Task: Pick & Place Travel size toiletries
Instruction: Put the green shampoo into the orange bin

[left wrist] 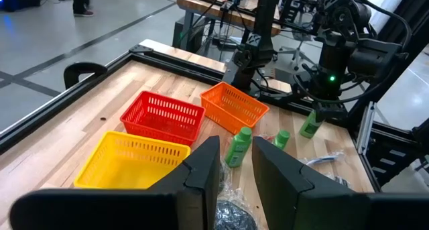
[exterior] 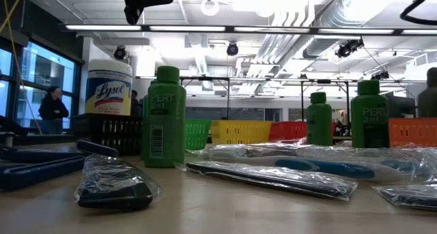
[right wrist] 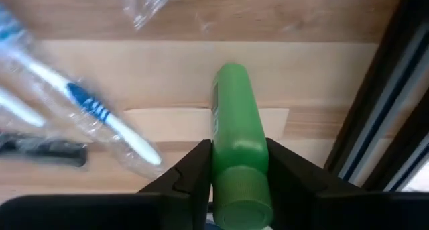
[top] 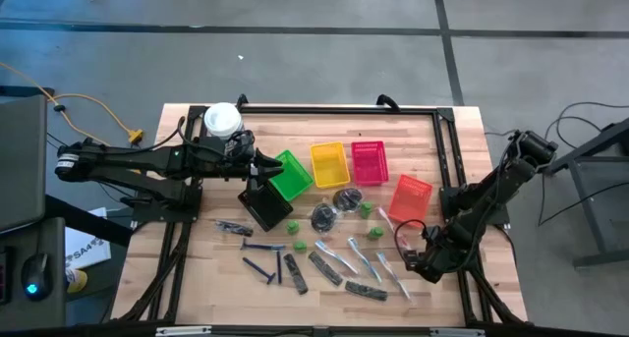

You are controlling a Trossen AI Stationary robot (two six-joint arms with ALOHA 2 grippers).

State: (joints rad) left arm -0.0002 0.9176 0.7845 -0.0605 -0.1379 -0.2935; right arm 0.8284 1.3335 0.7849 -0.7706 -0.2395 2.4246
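Travel toiletries lie scattered on the near half of the table: green bottles [top: 292,226], clear-white packets [top: 364,263], dark strips [top: 295,273], blue razors [top: 260,268] and bagged round pieces [top: 324,216]. My right gripper [top: 421,263] is at the table's near right and is shut on one green bottle [right wrist: 238,123]. My left gripper [top: 270,170] hangs open over the black basket [top: 263,204] and green basket [top: 292,173], touching nothing. Its open fingers [left wrist: 201,169] show in the left wrist view. My right gripper pinches the green bottle between its two fingers, on the body just ahead of the cap [right wrist: 239,166]. The bottle lies along the fingers, cap end toward the wrist and base pointing away. In the left wrist view the bottle [left wrist: 310,125] hangs below the gripper; whether its base touches the table I cannot tell.
The yellow basket [top: 329,163], pink-red basket [top: 370,161] and orange basket [top: 410,197] sit in a row past the toiletries. A white tub with a yellow label [top: 223,119] stands at the far left. A black frame rail [top: 447,180] runs along the table's right edge beside the right arm.
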